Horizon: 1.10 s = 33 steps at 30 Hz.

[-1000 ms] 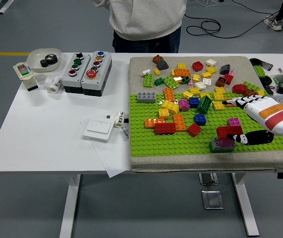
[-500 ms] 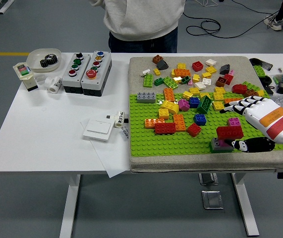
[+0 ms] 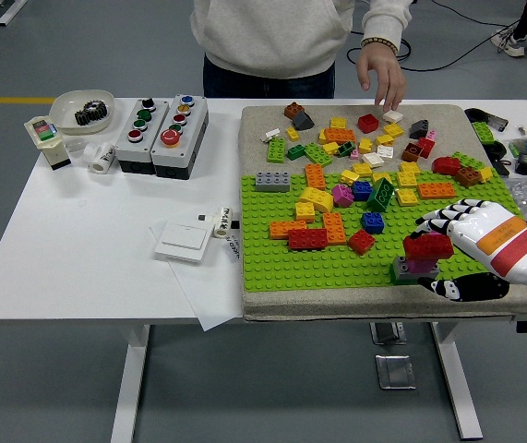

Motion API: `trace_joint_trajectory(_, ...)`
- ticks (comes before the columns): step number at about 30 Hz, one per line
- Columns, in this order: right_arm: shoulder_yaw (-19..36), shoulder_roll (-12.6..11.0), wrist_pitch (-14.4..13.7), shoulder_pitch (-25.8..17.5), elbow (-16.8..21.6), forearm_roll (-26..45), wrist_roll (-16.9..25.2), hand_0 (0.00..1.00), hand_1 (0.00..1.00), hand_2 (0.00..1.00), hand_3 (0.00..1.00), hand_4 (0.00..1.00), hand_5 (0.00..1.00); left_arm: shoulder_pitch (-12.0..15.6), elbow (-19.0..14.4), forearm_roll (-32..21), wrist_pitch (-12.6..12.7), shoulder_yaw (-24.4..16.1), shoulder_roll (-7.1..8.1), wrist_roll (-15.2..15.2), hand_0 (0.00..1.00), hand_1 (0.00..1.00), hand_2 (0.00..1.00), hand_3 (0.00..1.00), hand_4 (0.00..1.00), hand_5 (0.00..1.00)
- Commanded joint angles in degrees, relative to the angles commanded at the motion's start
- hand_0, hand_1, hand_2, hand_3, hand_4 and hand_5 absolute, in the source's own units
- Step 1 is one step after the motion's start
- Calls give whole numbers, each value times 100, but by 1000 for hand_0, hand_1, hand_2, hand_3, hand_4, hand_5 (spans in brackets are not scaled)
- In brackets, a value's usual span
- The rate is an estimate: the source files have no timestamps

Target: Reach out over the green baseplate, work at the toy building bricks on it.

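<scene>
Head view: white table (image 3: 78, 249), grey floor (image 3: 60, 388)

My only view is from my head, high on the near side, facing forward and down over the table (image 3: 78, 249). Its near edge runs along the bottom; a person (image 3: 272, 37) stands at the far side, cropped at the top.

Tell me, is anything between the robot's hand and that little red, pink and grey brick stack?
Nothing visible. The right hand is right beside the brick stack near the front edge of the green baseplate, with no other brick between them.
</scene>
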Motion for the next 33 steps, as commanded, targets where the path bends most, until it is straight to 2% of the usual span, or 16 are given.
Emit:
trace_joint_trajectory(10, 37, 30, -8, -77, -99, -113, 10, 698, 689, 739, 652, 765, 449, 3, -1, 7, -2, -2, -1, 7, 601, 683, 648, 549, 560, 611)
trace_joint_trajectory(26, 134, 2, -99, -278, 152, -129, 50, 675, 668, 724, 633, 760, 442, 18, -2, 57, -3, -28, -1, 25, 602, 683, 647, 547, 558, 613)
trace_joint_trajectory(33, 80, 23, -39, -244, 61, -139, 27, 681, 673, 724, 635, 761, 442, 33, -2, 95, -4, -47, 2, 36, 603, 683, 647, 547, 558, 613)
